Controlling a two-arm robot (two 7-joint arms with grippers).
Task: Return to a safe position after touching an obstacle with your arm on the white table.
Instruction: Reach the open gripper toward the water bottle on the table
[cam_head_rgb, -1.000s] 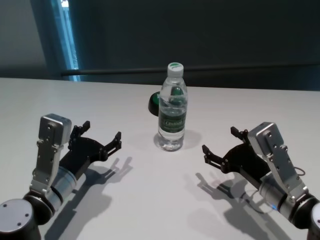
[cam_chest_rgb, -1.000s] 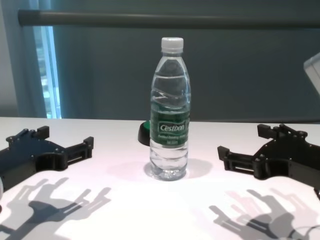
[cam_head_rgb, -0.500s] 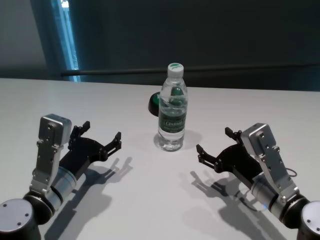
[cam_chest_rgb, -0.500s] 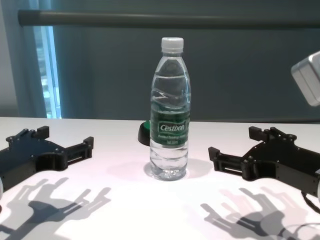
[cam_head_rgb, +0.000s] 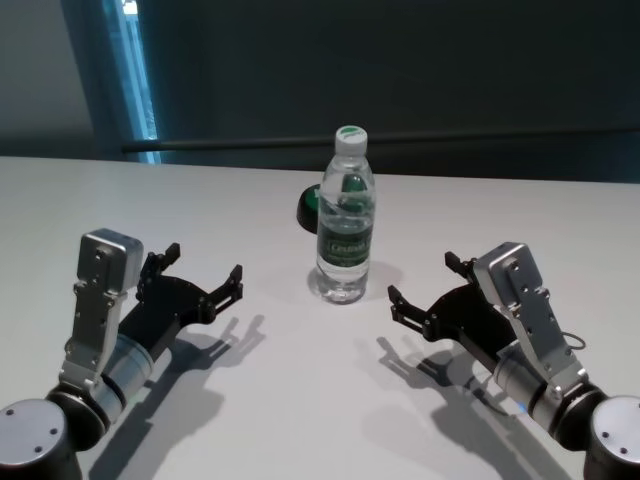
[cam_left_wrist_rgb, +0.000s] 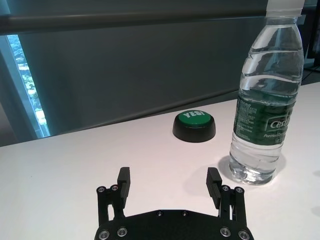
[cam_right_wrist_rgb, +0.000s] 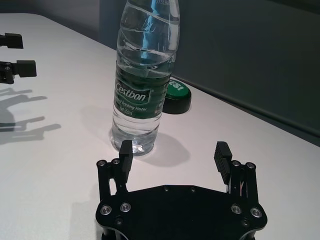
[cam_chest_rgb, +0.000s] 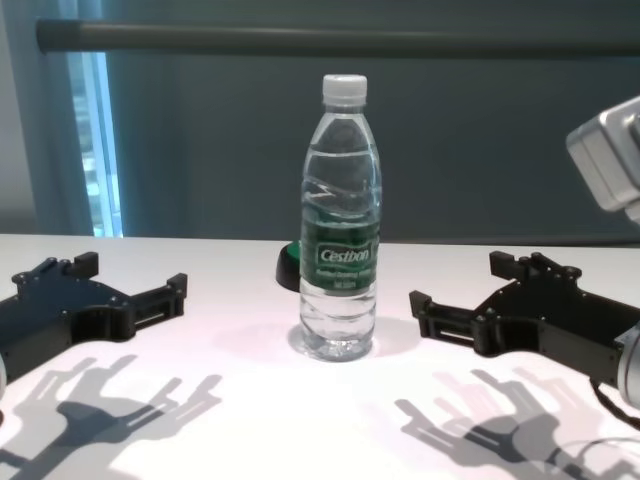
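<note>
The obstacle, a clear water bottle (cam_head_rgb: 346, 232) with a white cap and green label, stands upright in the middle of the white table (cam_head_rgb: 300, 400). It also shows in the chest view (cam_chest_rgb: 340, 240), the left wrist view (cam_left_wrist_rgb: 265, 110) and the right wrist view (cam_right_wrist_rgb: 142, 85). My right gripper (cam_head_rgb: 420, 285) is open and empty, low over the table, close to the bottle's right side but apart from it; it shows in the chest view (cam_chest_rgb: 462, 288) too. My left gripper (cam_head_rgb: 205, 268) is open and empty, parked to the bottle's left.
A small low dark round button with a green top (cam_head_rgb: 310, 208) sits just behind the bottle, also in the left wrist view (cam_left_wrist_rgb: 194, 125) and the right wrist view (cam_right_wrist_rgb: 176, 97). A dark wall and rail (cam_head_rgb: 400, 145) lie beyond the table's far edge.
My right gripper has moved leftward toward the bottle, still open. The left arm and the bottle have not moved.
</note>
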